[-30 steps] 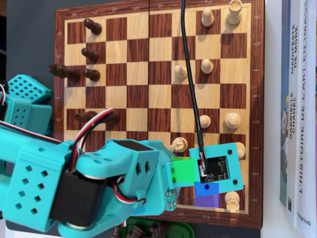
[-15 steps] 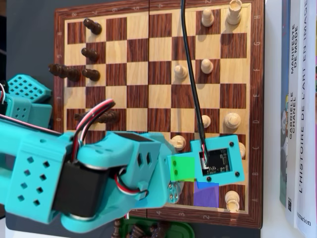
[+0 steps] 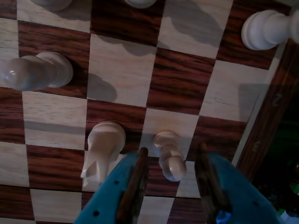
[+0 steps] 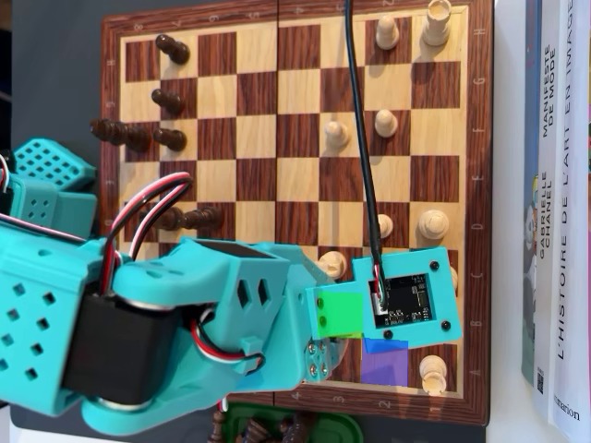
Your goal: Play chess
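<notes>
In the wrist view my gripper (image 3: pixel 172 150) is open, its two brown-padded fingers (image 3: pixel 135 182) standing on either side of a white pawn (image 3: pixel 169 158). The pawn stands upright at the joint of a light and a dark square, with a gap to each pad. A white knight (image 3: pixel 103 149) stands one square to its left, just outside the left finger. In the overhead view the teal arm (image 4: pixel 231 305) reaches over the lower right of the wooden chessboard (image 4: pixel 259 175). The wrist camera block (image 4: pixel 406 295) hides the jaws and the pawn.
Other white pieces stand at the wrist view's left (image 3: pixel 37 70) and top right (image 3: pixel 266 29). Overhead, dark pieces (image 4: pixel 171 138) cluster at the upper left and white pieces (image 4: pixel 386 122) on the right. Books (image 4: pixel 554 185) lie past the right edge. A green tray (image 4: pixel 286 426) holds captured pieces.
</notes>
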`<state>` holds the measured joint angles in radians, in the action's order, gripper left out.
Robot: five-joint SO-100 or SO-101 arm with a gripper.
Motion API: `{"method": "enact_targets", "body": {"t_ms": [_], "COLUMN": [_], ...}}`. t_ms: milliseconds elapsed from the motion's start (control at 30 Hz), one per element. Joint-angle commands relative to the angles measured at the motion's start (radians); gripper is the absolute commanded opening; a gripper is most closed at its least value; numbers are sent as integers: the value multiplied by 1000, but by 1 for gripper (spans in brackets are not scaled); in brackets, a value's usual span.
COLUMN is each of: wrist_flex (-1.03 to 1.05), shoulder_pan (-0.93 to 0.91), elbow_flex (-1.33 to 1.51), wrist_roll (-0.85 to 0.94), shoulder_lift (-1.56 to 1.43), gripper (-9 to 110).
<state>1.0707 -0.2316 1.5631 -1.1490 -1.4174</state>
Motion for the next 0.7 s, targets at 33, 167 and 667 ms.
{"method": "enact_targets", "body": {"t_ms": [33,167,667], "wrist_flex": [-9,-9,-535], "shoulder_pan": [-14,-26,-9], "elbow_flex": [-37,-35,367], "wrist_roll": [-2,-3,-9], "shoulder_lift": [-118,-209,-831], "gripper": [16,16,16]}}
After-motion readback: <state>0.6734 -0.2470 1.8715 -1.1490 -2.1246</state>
